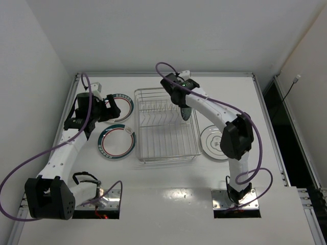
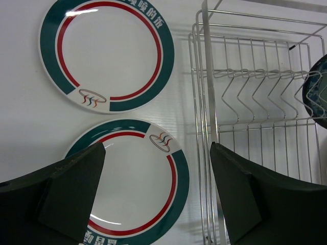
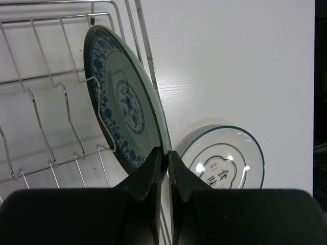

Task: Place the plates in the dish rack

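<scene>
- White worktop [image 1: 168, 204], walled by white panels; both arm bases are bolted at its near edge.
- Nearer banded plate [image 1: 116, 142]: white with green-and-red rim, flat on the left side beside the rack, not yet loaded.
- Pale grey plate [image 1: 213, 143]: flat on the right side, just beside the rack, waiting its turn.
- Wire dish rack [image 1: 153, 132]: mid-worktop, its row of upright prongs [image 2: 255, 97] running across the far half to keep plates on edge.
- Left gripper [image 1: 109, 108]: fingers spread wide and holding nothing, hovering over the banded pair, not yet lined up for a pick.
- Farther banded plate [image 1: 121, 104]: flat, left side toward the far edge, partly under that gripper.
- Teal patterned plate [image 3: 122, 102]: upright between prongs at the rack's right end.
- Right gripper [image 3: 164, 168]: fingers pinched on the teal plate's rim, steadying it until the prongs bear it.
</scene>
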You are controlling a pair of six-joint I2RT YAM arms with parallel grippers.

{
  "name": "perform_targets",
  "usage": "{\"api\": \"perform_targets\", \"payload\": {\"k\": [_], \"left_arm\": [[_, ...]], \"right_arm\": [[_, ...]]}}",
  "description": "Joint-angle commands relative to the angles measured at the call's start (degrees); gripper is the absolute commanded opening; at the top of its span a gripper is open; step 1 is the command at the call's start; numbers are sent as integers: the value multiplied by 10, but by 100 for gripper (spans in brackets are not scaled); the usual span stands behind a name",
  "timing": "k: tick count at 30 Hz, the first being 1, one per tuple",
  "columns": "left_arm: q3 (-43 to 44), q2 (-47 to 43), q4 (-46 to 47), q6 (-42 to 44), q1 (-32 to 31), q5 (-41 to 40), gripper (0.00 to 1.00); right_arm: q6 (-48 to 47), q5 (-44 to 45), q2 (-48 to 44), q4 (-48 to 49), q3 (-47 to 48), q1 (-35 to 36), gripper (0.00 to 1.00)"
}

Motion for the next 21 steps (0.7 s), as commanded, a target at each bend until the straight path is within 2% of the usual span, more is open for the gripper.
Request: {"api": "perform_targets", "payload": {"k": [1, 10, 17, 20, 21], "left_arm": [[25, 0, 4, 2, -1, -5, 82], [25, 0, 4, 2, -1, -5, 82], [25, 0, 4, 2, -1, -5, 82], [25, 0, 4, 2, -1, -5, 82], [25, 0, 4, 2, -1, -5, 82]], "right_arm": [[-3, -47, -1, 9, 10, -3, 3], [-21, -106, -33, -3, 3, -38, 4], [-60, -139, -93, 3, -26, -76, 8], [-88, -146, -106, -7, -26, -92, 13], [-103, -157, -112, -7, -21, -97, 18]]}}
